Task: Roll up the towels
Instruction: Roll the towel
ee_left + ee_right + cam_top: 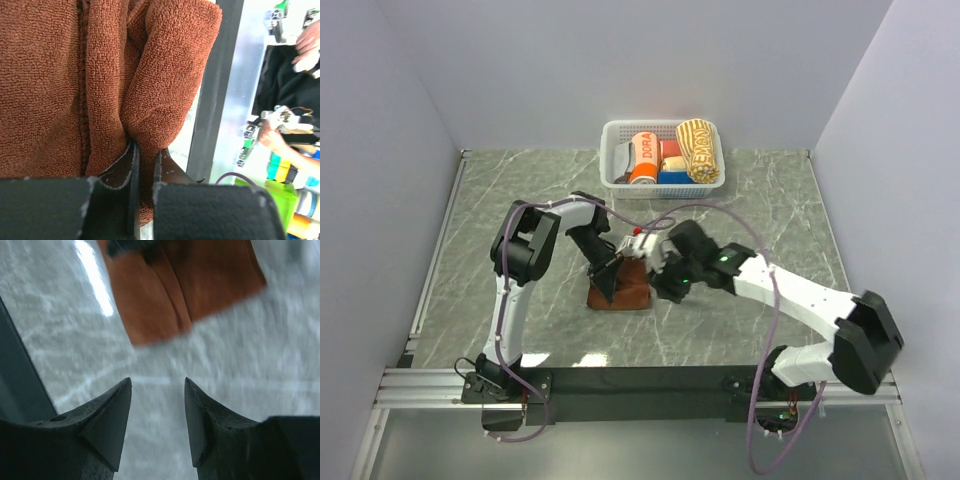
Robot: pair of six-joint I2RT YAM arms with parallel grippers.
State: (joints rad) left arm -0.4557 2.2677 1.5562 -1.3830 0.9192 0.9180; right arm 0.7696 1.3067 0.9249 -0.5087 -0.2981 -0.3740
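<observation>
Since the brown towel (55, 90) on the table (750, 200) is soft and floppy, a fold is best to grab; the left claw (146, 156) pinches one, the right claw (157, 390) hangs open, empty.

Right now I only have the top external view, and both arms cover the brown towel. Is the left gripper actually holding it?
Observer: Yes. The left wrist view shows the left gripper pinched on a fold of the rust-brown towel.
Reviewer: And the right one?
Observer: The right gripper is open and empty. The towel lies ahead of its fingertips, not touching them.
Reviewer: What is under it?
Observer: Only the marble table shows between its fingers, though that view is blurred.
</observation>
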